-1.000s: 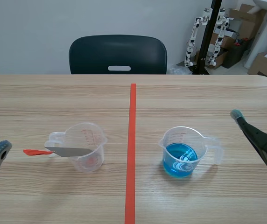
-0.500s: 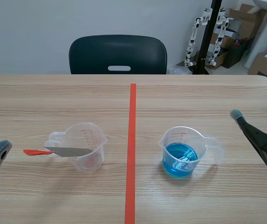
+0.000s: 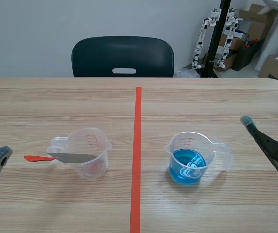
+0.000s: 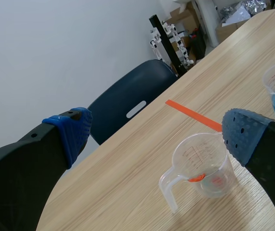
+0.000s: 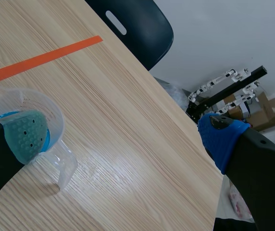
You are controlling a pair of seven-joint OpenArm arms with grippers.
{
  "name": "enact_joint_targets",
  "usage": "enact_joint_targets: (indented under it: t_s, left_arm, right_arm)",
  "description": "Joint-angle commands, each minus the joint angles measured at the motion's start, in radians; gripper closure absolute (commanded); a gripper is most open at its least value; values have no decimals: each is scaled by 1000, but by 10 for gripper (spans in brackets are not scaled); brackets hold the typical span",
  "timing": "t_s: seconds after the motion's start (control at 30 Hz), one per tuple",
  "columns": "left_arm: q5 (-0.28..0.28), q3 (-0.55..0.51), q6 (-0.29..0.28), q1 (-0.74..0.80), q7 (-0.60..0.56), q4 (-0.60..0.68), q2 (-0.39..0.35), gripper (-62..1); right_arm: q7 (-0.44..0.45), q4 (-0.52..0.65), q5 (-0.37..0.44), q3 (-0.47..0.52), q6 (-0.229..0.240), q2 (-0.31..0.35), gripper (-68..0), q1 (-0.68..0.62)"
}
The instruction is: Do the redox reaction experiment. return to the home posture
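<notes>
Currently both my arms sit low, fingers spread, holding nothing: left gripper (image 4: 156,132) well left of the blue-liquid cup (image 3: 188,158), right gripper (image 5: 125,134) near its handle side. Between the left gripper and it stands a clear cup (image 3: 90,153) with a spatula (image 3: 71,158).

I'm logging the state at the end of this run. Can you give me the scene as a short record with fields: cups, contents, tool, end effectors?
left cup: clear measuring cup, left of the tape line, no blue liquid in it
tool: grey blade with red tail, across that cup's near side
right cup: clear cup holding blue liquid, right of the line
left end effector: open, holding nothing, apart from the cups
right end effector: open, holding nothing
background: chair beyond the table's far edge
</notes>
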Motion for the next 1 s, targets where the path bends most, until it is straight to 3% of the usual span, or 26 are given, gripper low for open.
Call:
enact_joint_targets:
  t_s: [0.0,0.5,0.63,0.97]
  left_arm:
    - [-12,-2,6,2,-14,13,2,-566]
    - [-12,-2,6,2,-14,13,2,-566]
    - [-12,-2,6,2,-14,13,2,-566]
    - [-12,-2,6,2,-14,13,2,-566]
  right_arm:
    - [-1,16,9,3,-7,11,-679,6]
    - [-11,16,9,3,-6,11,-679,6]
    - [-3,16,9,3,40,11,-679,6]
    - [-11,16,9,3,39,11,-679,6]
